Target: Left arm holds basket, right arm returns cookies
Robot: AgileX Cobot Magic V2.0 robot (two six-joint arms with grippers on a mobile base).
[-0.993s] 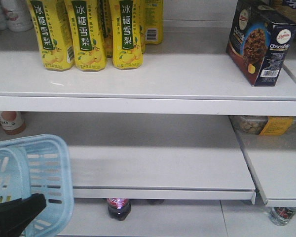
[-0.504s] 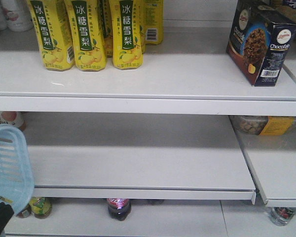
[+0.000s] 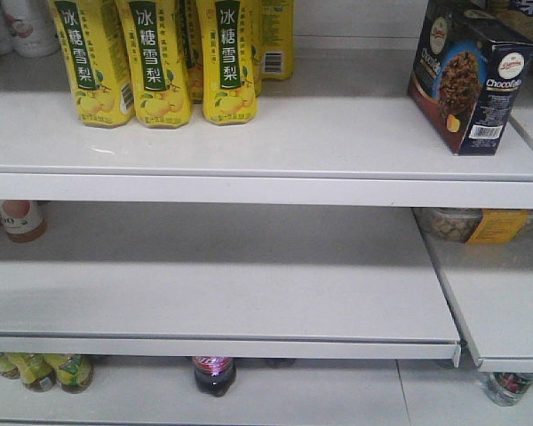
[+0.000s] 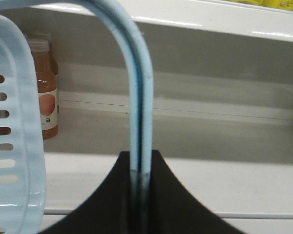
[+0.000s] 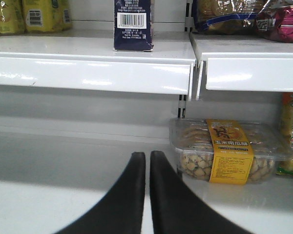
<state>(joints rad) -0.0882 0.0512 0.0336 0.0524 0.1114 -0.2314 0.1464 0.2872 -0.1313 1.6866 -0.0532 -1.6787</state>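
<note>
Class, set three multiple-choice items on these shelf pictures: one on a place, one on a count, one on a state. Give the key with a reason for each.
1. Where does the cookie box stand?
A. right end of the top shelf
B. inside the basket
C. on the middle shelf

2. How many yellow bottles stand in the front row on the top shelf?
A. one
B. three
C. six

3. What is the left gripper doing?
A. hanging open
B. shut on the basket handle
C. holding a bottle

Key:
1 A, the front view shows it upright at the shelf's right end.
2 B, three labelled bottles stand side by side, with others behind them.
3 B, the left wrist view shows the light blue handle running down between its fingers.
</note>
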